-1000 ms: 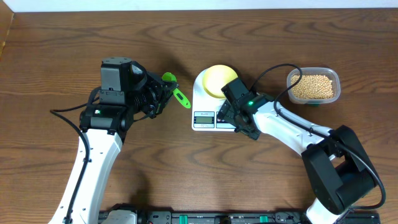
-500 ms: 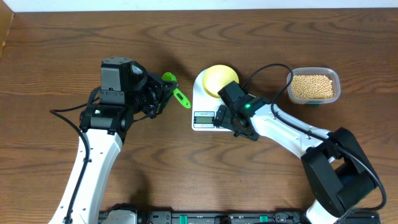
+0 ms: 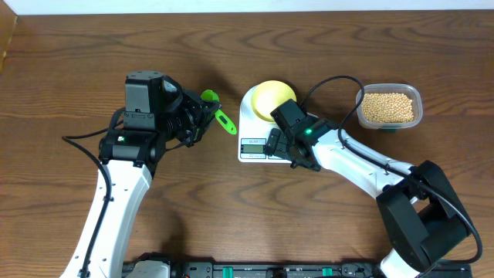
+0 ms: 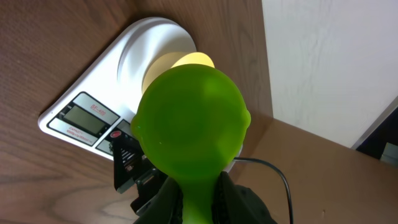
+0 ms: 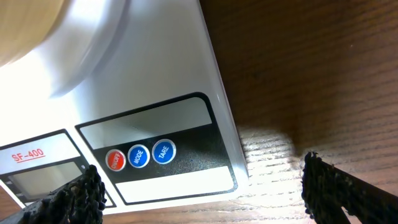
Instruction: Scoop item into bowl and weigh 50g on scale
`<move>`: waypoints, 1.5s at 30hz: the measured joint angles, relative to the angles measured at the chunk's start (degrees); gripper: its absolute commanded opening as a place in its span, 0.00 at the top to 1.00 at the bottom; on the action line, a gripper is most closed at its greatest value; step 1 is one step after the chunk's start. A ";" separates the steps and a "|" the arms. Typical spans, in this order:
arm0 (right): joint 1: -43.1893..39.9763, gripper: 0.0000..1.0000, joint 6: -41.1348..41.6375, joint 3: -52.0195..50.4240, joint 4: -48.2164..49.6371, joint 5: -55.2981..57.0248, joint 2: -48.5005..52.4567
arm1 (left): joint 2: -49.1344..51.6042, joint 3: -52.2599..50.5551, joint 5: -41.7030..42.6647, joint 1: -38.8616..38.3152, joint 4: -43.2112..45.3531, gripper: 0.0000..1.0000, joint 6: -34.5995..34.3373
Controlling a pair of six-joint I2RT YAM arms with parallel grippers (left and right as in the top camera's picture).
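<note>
While right tool [image 5: 202,186] gapes, low — over scale [image 5: 155,81]

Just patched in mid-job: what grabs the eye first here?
The bright green scoop, clamped in the left gripper, fills the left wrist view. The right gripper hovers, jaws wide, over the buttons of the scale, with the yellow bowl on its platform. Beans fill a clear container at far right.

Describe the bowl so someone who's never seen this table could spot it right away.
Find the white scale in the middle of the wooden table. The bowl sits on its round platform, at the end away from the display. It is small, round and pale yellow, unlike the clear rectangular container of beans to its right.
</note>
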 measured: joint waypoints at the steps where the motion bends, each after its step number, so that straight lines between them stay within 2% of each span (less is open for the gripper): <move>1: 0.00 0.01 0.00 0.00 -0.02 0.00 0.15 | 0.00 0.00 0.00 0.00 0.00 0.92 0.00; 45: -2.14 0.01 2.01 1.81 -1.75 -2.93 2.99 | 0.00 0.00 0.00 0.00 0.37 0.92 0.00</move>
